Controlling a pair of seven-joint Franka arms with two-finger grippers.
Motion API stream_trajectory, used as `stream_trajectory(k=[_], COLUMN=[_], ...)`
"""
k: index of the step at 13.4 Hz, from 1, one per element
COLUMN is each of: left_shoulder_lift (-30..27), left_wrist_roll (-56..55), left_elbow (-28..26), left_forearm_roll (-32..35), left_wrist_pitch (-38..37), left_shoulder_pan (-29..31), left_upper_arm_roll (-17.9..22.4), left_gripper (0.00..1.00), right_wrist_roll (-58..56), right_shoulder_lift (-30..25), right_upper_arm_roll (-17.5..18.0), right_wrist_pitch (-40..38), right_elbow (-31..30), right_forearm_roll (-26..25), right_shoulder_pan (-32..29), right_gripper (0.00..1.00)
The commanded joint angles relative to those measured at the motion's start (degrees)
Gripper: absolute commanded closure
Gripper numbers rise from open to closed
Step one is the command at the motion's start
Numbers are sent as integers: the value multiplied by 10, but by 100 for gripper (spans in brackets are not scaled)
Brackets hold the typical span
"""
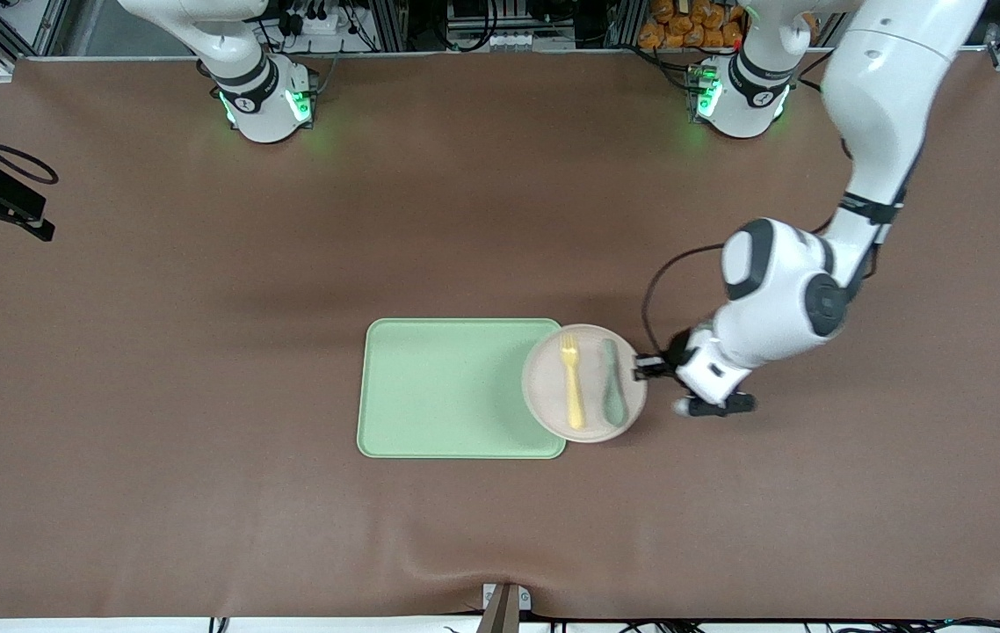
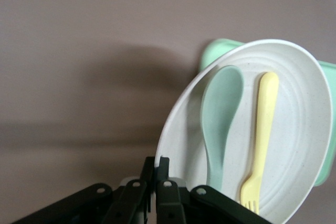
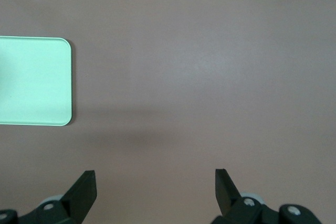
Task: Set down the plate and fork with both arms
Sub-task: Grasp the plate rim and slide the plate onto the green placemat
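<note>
the step in hand looks like the carrying of the plate (image 1: 585,384) onto the light green tray (image 1: 456,389): the left gripper (image 1: 643,367) has its jaws pinched tight on the plate's rim at the edge toward the left arm's end of the counter (image 1: 201,352), as the left wrist view shows with the rim caught between the closed black fingers (image 2: 157,169). the plate overlaps the tray's edge at the left arm's end, partly over the tray and partly over the bare counter; whether it is lifted clear or resting on the tray's lip cannot be told from these views. on the plate lie the fork (image 1: 571,380) and a muted green spoon (image 1: 612,381), side by side and lengthwise, the fork toward the tray and the spoon toward the gripper. the right gripper (image 3: 156,190) waits with its jaws spread wide and empty, up over bare counter with a corner of the tray in its wrist view; the right arm's base and gripper show in the front view. by my reading, the plate is not yet placed, and the next move calls for bringing it further over the tray while keeping it level, since a tilt could slide the fork and spoon off, then setting it down flat inside the tray's rim before the jaws let go. the fork would then be a job for the right arm.
</note>
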Motion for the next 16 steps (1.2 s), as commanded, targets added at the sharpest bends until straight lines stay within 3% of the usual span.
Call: stream_trajectory(k=[1, 7, 11, 15, 16], left_shoulder_lift=[47, 117, 146, 153, 157], left_wrist_roll=[-38, -87, -103, -102, -102], left_elbow=[50, 87, 88, 95, 95], left_forearm_roll=[24, 34, 30, 33, 32], left_wrist_pitch=[-5, 55, 111, 118, 118], left_shoulder_pan=[-33, -72, -112, -124, -124], left_upper_arm_roll=[7, 8, 27, 28, 28], left_gripper=[100, 100, 100, 100, 75], right_wrist_roll=[-7, -7, -7, -7, -8], right_shoulder_lift=[5, 10, 21, 46, 47], right_upper_arm_roll=[9, 9, 10, 11, 11], right_wrist_pitch=[-3, 0, 3, 2, 2], right_elbow=[9, 9, 11, 14, 14], right_forearm_roll=[10, 9, 10, 22, 22], right_shoulder_pan=[-16, -9, -7, -8, -7], right_gripper=[0, 0, 0, 0, 0])
